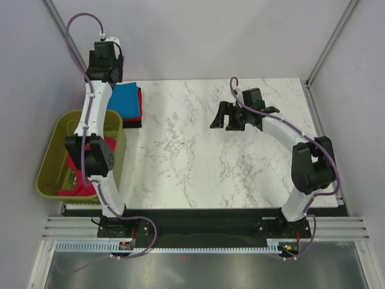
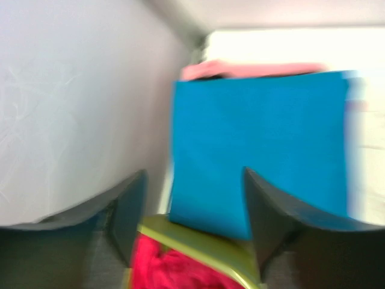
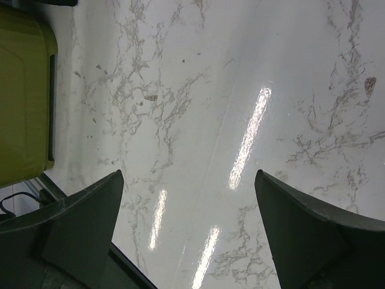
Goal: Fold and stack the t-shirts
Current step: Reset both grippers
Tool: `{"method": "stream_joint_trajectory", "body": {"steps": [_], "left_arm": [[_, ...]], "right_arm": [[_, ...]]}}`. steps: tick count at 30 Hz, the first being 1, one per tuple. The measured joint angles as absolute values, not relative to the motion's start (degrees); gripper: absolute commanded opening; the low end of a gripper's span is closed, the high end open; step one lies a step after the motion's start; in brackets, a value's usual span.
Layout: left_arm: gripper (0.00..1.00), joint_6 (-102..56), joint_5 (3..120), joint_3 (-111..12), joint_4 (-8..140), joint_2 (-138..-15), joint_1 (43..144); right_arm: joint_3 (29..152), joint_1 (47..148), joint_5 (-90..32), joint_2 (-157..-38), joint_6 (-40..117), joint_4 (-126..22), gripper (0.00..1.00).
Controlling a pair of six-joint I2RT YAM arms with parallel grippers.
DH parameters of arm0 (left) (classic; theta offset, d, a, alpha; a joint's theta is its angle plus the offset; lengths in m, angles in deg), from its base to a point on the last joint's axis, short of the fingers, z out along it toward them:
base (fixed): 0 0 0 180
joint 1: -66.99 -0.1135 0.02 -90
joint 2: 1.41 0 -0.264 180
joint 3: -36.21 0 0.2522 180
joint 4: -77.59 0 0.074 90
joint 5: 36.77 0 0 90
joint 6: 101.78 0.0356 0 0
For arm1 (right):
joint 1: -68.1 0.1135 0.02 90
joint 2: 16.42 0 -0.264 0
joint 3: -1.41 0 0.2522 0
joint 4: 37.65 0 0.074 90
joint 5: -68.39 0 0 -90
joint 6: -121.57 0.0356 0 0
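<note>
Stack at 3, 1 to go: just beyond the far end of the olive-green tub [image 1: 54, 159], we see the blue t-shirt [image 1: 126, 98] lying folded flat on the red t-shirt [image 1: 140, 111], whose edge shows on the side away from the tub, with a black one at the bottom. Inside the tub lies a crumpled t-shirt [image 1: 81, 180] in magenta-red, unfolded.

We judge the job about three-quarters done, with fetching the last tee as the step in hand. The left gripper [image 2: 194, 174] hangs over the tub's far rim, looking onto the stack, its jaws spread wide with nothing between them. The right gripper [image 1: 225, 117] hovers over the marble table [image 1: 198, 162], well away from the tub, its jaws also wide and empty.

The next move, as we read it, calls for the left arm to dip into the tub, pinch the loose cloth and carry it out to the open marble beside the tub, where both arms can spread it flat for folding.

Much stays unclear. The left arm covers a good part of the tub from above, so we cannot tell whether it holds 1 garment or more. The left wrist view is blurred and washes the red tee out to pale pink. From above, the left fingertips are hidden under the wrist.
</note>
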State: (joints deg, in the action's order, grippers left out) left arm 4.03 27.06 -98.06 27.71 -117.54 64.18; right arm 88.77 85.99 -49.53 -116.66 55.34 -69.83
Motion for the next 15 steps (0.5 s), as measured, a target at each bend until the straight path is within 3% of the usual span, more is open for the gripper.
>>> {"method": "stream_joint_trajectory", "body": {"steps": [2,9,15], "left_arm": [[0.99,1.15,29.75,-96.73,26.05,-112.43,68.01],[1.00,-11.22,49.94,-83.96,23.01,-92.47,76.14],[1.00,-19.13,67.30,-69.63,23.52,-82.46,79.33]], "right_arm": [[89.45,85.99,-49.05,-116.60,55.34,-70.38,0.98],[91.18,85.99,-45.69,-111.70,55.84,-74.25,0.98],[91.42,85.99,-40.92,-101.04,57.11,-77.68,0.98]]}}
